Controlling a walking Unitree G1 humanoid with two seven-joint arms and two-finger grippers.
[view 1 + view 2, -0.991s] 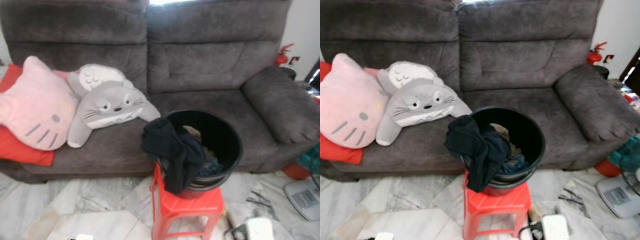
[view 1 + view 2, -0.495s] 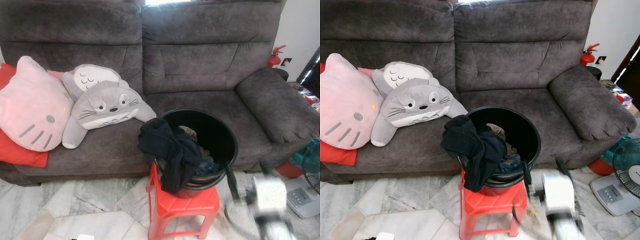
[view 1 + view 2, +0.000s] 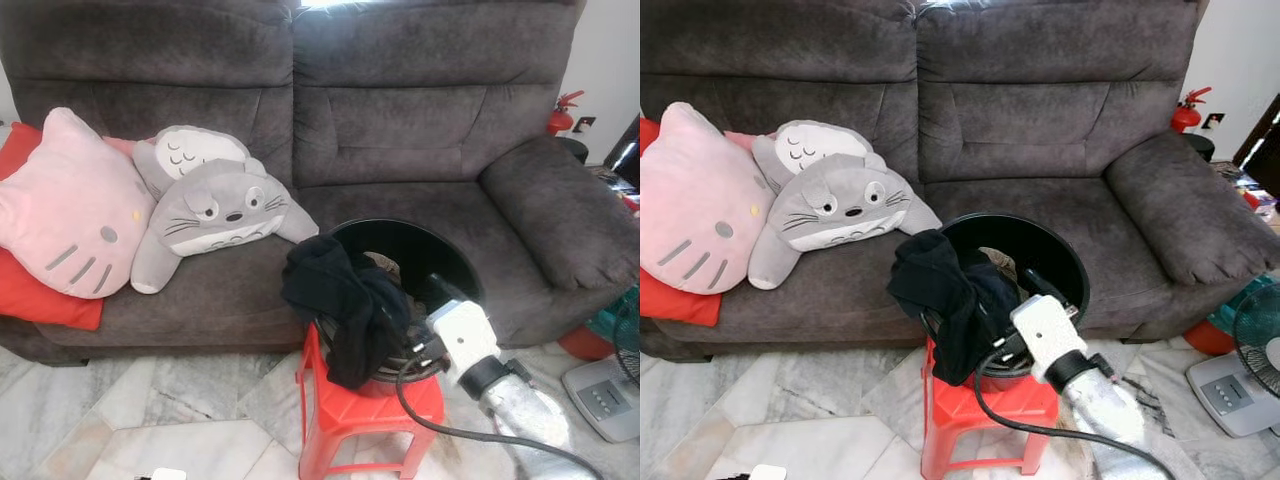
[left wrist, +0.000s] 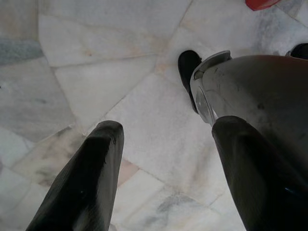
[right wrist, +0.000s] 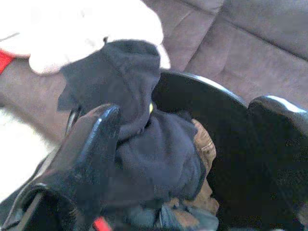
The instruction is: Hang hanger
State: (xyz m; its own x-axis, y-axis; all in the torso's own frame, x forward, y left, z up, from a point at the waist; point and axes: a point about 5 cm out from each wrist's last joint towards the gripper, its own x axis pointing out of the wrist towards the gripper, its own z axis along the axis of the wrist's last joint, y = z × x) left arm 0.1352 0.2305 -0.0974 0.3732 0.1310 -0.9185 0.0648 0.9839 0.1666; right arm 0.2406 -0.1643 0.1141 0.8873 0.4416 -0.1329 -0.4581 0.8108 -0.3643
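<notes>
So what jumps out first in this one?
A black bucket heaped with clothes stands on a red stool before the grey sofa, a dark garment draped over its rim. The right pincer reaches open into the bucket. Two plush cushions, pink and grey, lie on the sofa's left seat.

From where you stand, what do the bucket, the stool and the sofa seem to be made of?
The bucket: likely black plastic, with a smooth, slightly shiny rim. The stool: red plastic, seemingly moulded in one piece. The sofa: grey fabric, matt and velvety, perhaps microfibre.
</notes>
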